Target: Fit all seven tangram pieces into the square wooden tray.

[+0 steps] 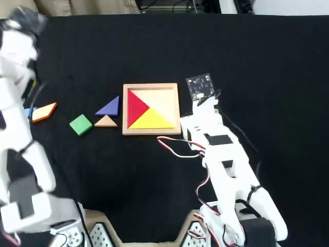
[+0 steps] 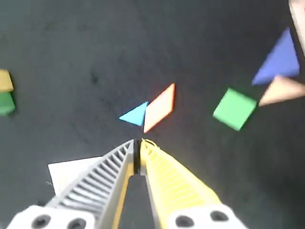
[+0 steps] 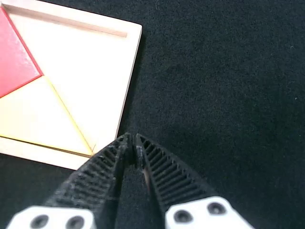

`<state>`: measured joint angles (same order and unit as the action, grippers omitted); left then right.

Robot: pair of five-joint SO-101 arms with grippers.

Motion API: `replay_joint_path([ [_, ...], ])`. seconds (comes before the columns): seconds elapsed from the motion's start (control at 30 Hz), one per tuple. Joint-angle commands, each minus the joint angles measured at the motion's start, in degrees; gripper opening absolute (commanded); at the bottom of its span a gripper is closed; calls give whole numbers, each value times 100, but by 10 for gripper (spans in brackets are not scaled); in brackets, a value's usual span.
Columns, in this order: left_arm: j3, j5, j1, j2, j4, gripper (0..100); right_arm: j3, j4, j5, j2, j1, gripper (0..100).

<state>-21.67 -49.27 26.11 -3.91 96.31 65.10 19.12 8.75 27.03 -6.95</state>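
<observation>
Left claw (image 2: pixel 139 143), shut and empty, hangs just short of the touching orange piece (image 2: pixel 161 106) and blue piece (image 2: pixel 136 114), so gripping one could drag both; my right claw (image 3: pixel 132 140), shut too, sits at the tray (image 3: pixel 132 71) corner and might knock it.

My table wears a plain black cloth (image 1: pixel 257 62), and the tray (image 1: pixel 151 86) is pale natural wood with a cream floor, a red triangle (image 1: pixel 135 107) and a yellow triangle (image 1: pixel 151 121). The other pieces are flat, unpatterned colour: a violet-blue triangle (image 1: pixel 109 107), a tan triangle (image 1: pixel 106 122), a green square (image 1: pixel 80 125), an orange parallelogram (image 1: pixel 44 111) and a sky-blue triangle (image 2: pixel 136 115). My left gripper (image 2: pixel 139 143) pairs a white ridged finger (image 2: pixel 95 176) with a yellow ridged one, my right gripper (image 3: pixel 131 139) is ridged black on white, and my right arm (image 1: pixel 229 164) is white.
</observation>
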Motion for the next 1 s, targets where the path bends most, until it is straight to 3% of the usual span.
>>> replay_joint_path([
  [0.0, 1640, -1486, 163, -589, -914, 41, -31, -114, 53, 207, 79, 11],
  [0.13, 3037, -2743, 497, -457, -2769, 41, -31, -114, 53, 207, 79, 11],
  [0.3, 4567, -2884, 593, -211, -5468, 121, -22, -114, 53, 207, 79, 11],
  [0.37, 4954, -2919, 602, -149, -6163, 148, -22, -114, 53, 207, 79, 11],
  [0.43, 5059, -3270, 602, -88, -6136, 169, -22, -114, 53, 207, 79, 11],
  [0.57, 4673, -4114, 576, 220, -5196, 203, -22, -114, 53, 207, 79, 11],
  [0.97, 1051, -4413, 541, 2866, -3244, 256, -31, -114, 53, 207, 79, 11],
])
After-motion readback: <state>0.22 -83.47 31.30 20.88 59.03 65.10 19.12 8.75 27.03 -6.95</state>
